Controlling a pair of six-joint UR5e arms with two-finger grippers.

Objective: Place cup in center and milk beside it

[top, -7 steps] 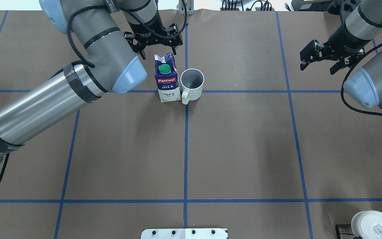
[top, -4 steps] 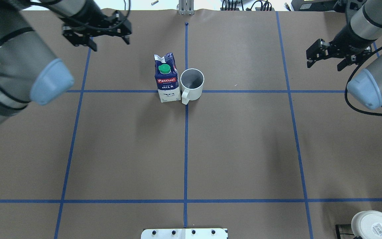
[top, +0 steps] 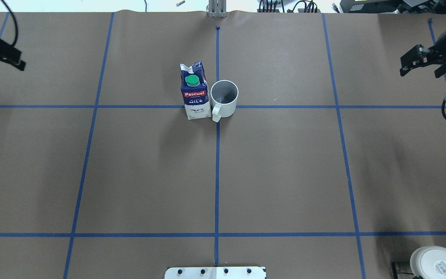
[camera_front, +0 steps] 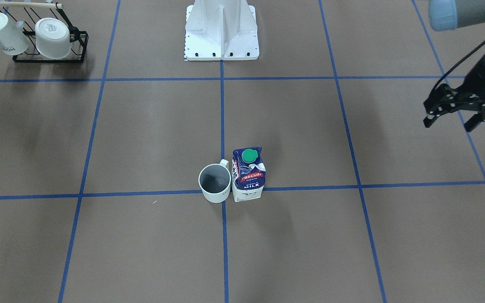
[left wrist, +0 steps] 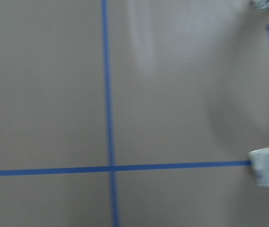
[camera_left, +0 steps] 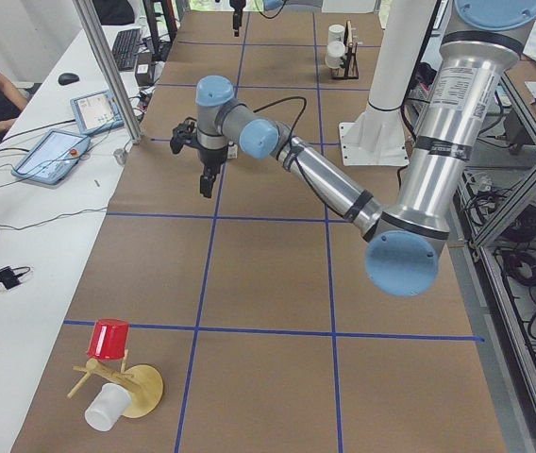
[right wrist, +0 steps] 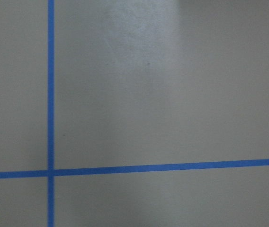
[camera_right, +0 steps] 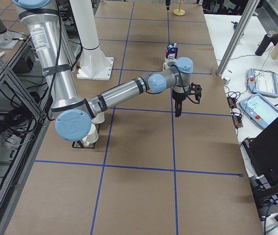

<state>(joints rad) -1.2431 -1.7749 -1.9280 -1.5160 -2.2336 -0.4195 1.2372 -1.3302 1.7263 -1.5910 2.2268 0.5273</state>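
The cup point(top: 225, 99), a white mug with a grey inside, stands upright at the crossing of the blue centre lines; it also shows in the front view point(camera_front: 214, 183). The milk point(top: 195, 93), a navy-and-white Pascual carton with a green cap, stands upright touching the cup's side point(camera_front: 248, 174). My left gripper point(camera_front: 449, 122) is open and empty, far out at the table's left edge. My right gripper point(top: 420, 73) is open and empty, far right of the cup. Neither gripper is near cup or milk.
A black rack point(camera_front: 49, 57) with two other white mugs stands in the near right corner by the robot's base plate point(camera_front: 221, 33). A wooden stand with a red cup point(camera_left: 110, 338) and a white cup sits at the table's left end. Tablets lie on the side tables.
My left gripper has pulled away from just behind the milk to the far left edge. My right gripper has moved further right. Cup and milk have not moved.
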